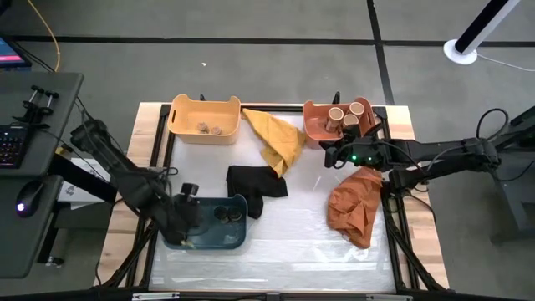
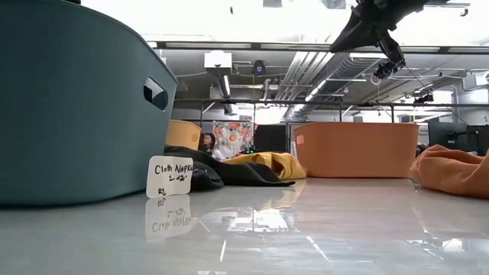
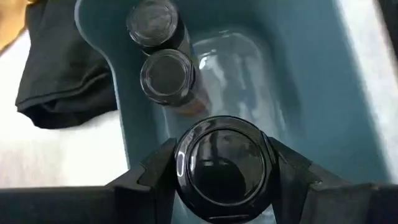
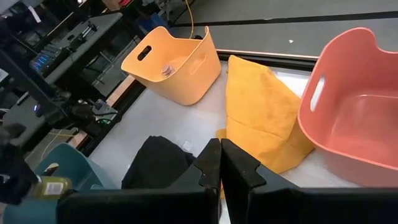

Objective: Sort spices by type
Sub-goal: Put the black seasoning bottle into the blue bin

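Left pincer (image 3: pixel 222 171) sits over the dark blue plastic bin (image 1: pixel 238 237) at the near left of the white-topped bench (image 1: pixel 292 242), and its two fingers are clamped on a small cylindrical spice jar with a glossy dark lid (image 3: pixel 222 163), one finger on each side of the lid. Just beyond it, inside the same bin, two more dark-lidded spice jars (image 3: pixel 166 76) stand side by side near the bin's wall, close to each other; the high view shows them as two dark rounds in the bin (image 1: pixel 227 215).

Right pincer (image 4: pixel 220 163) hangs above the bench near the salmon plastic bin (image 1: pixel 316 124) at the far right, fingers pressed together with nothing between them. In that salmon bin stand three tan-lidded spice jars (image 1: pixel 346 114), grouped toward its right side.

Over at the far left, the yellow plastic bin (image 1: pixel 188 117) holds small clear-topped spice jars (image 1: pixel 209 128), standing on its floor.

Between the bins, a yellow cloth (image 1: pixel 276 138) lies crumpled beside the yellow bin, a black cloth (image 1: pixel 255 186) lies next to the blue bin's right end, and an orange cloth (image 1: pixel 355 205) is bunched at the right of the bench, below the right arm. In the low view a small white label card (image 2: pixel 169 177) stands upright in front of the blue bin.
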Motion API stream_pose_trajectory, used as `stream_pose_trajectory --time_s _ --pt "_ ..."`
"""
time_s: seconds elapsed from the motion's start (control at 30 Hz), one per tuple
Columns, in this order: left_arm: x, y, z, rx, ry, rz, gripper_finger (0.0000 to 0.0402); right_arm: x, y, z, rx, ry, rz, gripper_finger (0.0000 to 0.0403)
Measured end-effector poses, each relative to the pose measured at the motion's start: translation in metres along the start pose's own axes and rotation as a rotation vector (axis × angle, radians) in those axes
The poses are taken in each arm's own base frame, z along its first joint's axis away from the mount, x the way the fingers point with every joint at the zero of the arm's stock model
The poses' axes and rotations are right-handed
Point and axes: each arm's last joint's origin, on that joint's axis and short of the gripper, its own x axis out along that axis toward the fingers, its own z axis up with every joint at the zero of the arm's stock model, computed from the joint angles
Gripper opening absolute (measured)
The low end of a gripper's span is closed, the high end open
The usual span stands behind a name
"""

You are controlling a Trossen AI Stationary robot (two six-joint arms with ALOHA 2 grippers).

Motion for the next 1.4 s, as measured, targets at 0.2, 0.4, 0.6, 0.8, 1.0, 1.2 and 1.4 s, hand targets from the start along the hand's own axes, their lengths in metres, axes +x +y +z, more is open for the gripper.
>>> stream_pose_trajectory --time_s 0.2,0.4,0.6,0.8,1.0,1.2,1.4 --pt "0.027 -0.01 -0.004 -0.088 -0.051 0.016 0.0163 0.001 -0.002 0.002 0.001 -0.004 -0.009 0.0" --pt "0.041 -0.006 -0.015 -0.237 -0.118 0.102 0.0165 0.003 -0.003 0.002 -0.012 0.042 0.013 0.0" --pt "0.042 -0.005 -0.016 -0.259 -0.13 0.126 0.0166 0.003 -0.004 0.001 -0.018 0.059 0.013 0.0" --pt "0.041 -0.006 -0.016 -0.303 -0.137 0.124 0.0167 0.003 -0.004 0.001 -0.023 0.06 0.013 0.0" --pt "0.039 -0.012 -0.019 -0.327 -0.144 0.113 0.0186 0.003 -0.005 0.0 -0.029 0.067 0.006 0.0" --pt "0.039 -0.014 -0.02 -0.341 -0.181 0.153 0.0204 0.003 -0.005 0.0 -0.03 0.067 0.005 0.0" --pt "0.052 -0.019 -0.02 -0.352 -0.153 0.203 0.0205 0.003 -0.005 0.0 -0.03 0.068 0.004 0.0"
